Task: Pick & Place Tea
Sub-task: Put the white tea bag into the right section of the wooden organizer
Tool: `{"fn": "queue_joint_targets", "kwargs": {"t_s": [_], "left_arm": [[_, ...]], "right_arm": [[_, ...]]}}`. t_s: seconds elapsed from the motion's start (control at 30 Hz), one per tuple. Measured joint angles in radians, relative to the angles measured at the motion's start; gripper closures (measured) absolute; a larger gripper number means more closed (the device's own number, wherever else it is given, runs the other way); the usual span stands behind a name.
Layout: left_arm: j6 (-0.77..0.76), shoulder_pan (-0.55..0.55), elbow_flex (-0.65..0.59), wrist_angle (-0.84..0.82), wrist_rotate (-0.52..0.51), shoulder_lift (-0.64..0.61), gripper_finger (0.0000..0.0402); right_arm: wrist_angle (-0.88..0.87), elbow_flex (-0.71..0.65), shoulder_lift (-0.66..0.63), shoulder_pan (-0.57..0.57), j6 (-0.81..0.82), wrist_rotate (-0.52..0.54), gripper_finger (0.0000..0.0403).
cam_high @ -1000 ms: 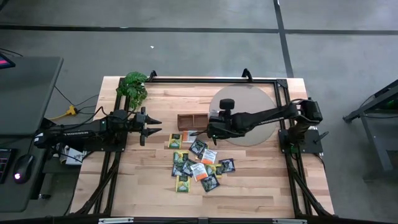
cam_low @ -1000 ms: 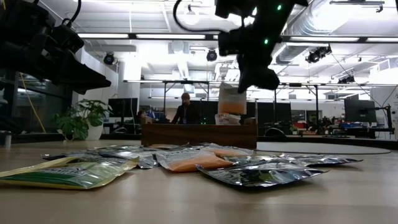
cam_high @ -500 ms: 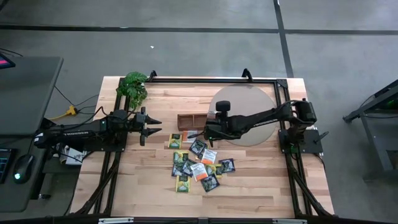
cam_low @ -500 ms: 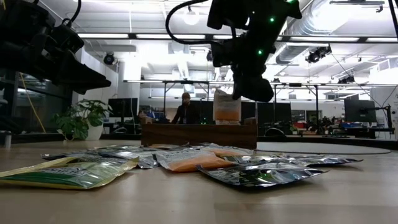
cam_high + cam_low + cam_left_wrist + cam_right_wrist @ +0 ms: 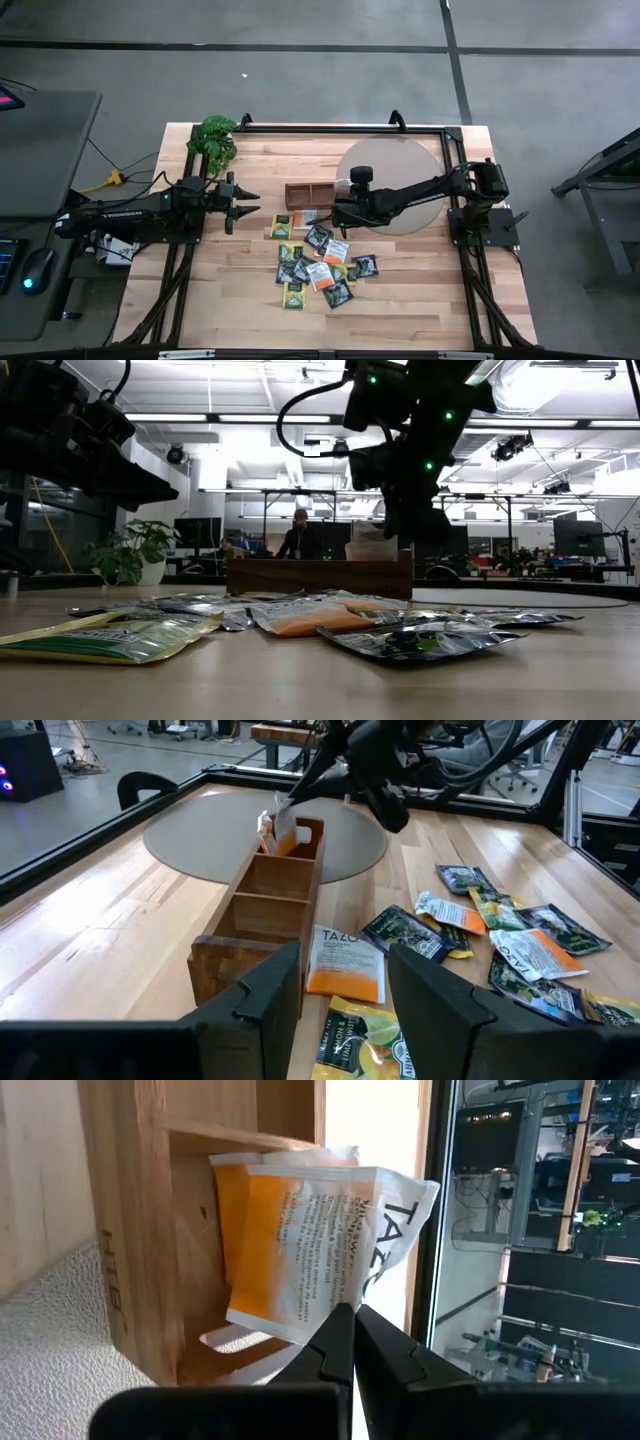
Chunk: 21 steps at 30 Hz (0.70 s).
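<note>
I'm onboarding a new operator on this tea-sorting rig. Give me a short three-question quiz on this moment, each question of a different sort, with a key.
1. True or false: the right hand is shut on an orange-white tea sachet.
2. Where is that sachet? A) flat on the round grey mat B) in the end compartment of the wooden tray C) beside the plant
3. Fill in: the left hand hovers with its fingers ____, holding nothing.

Key: 1 true. 2 B; the left wrist view shows the sachet standing in the tray's farthest compartment, on the side toward the round grey mat. 3 open.
</note>
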Motion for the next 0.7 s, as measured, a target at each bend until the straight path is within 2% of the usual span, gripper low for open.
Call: {"fn": "queue_joint_targets", "kwargs": {"t_s": [0.13, 0.33, 0.7], "left_arm": [[0.000, 0.000, 0.000, 0.000, 0.000, 0.000, 0.0252], [0.000, 0.000, 0.000, 0.000, 0.000, 0.000, 0.0252], [0.000, 0.000, 0.000, 0.000, 0.000, 0.000, 0.0252]], "right_arm": [[0.001, 0.000, 0.000, 0.000, -0.035, 0.018, 0.0403], [0.038, 0.000, 0.000, 0.000, -0.113, -0.027, 0.0403], [0.041, 0.000, 0.000, -0.028, -0.112, -0.094, 0.0402]]}}
